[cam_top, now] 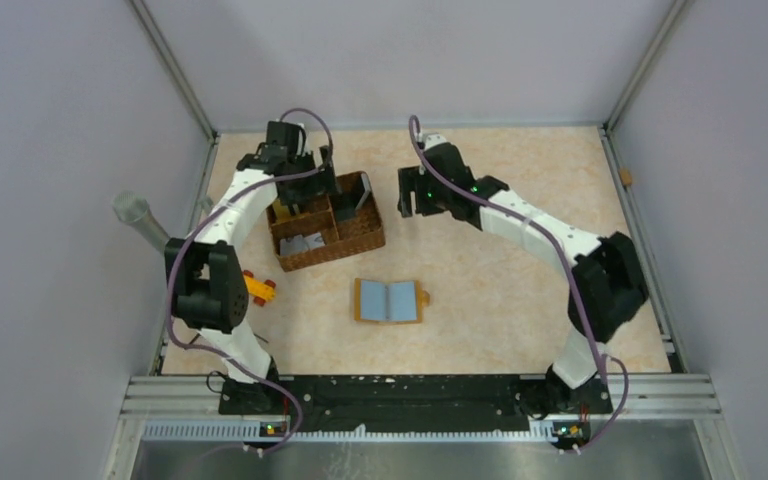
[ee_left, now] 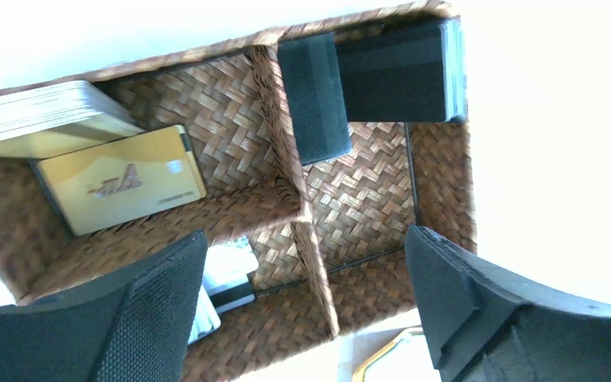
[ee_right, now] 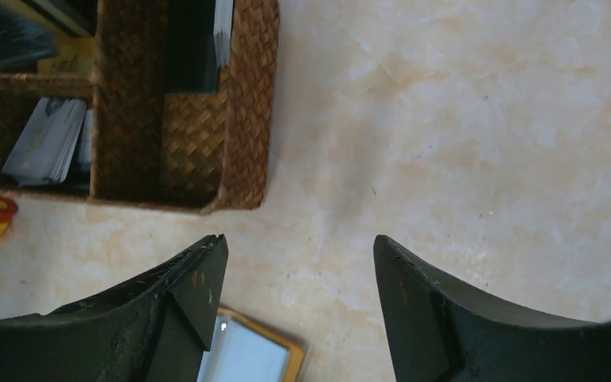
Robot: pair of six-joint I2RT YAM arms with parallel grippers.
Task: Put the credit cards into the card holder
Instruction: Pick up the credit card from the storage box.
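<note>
Brown woven basket (cam_top: 335,252), several compartments, on pale marbled table (cam_top: 500,260). Orange-and-red toy block (cam_top: 259,288) near its near-left corner, apart.

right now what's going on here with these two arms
The left hand hovers open over the woven basket, where the credit cards sit in its compartments; it holds nothing. The right hand hangs open and empty above the table beside the basket. The card holder lies unfolded on the table.

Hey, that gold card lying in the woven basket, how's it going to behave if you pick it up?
The gold card looks thin and glossy: probably light, stiff, a bit slippery. It seems to lie flat inside the basket, so catching its edge may be awkward.
</note>
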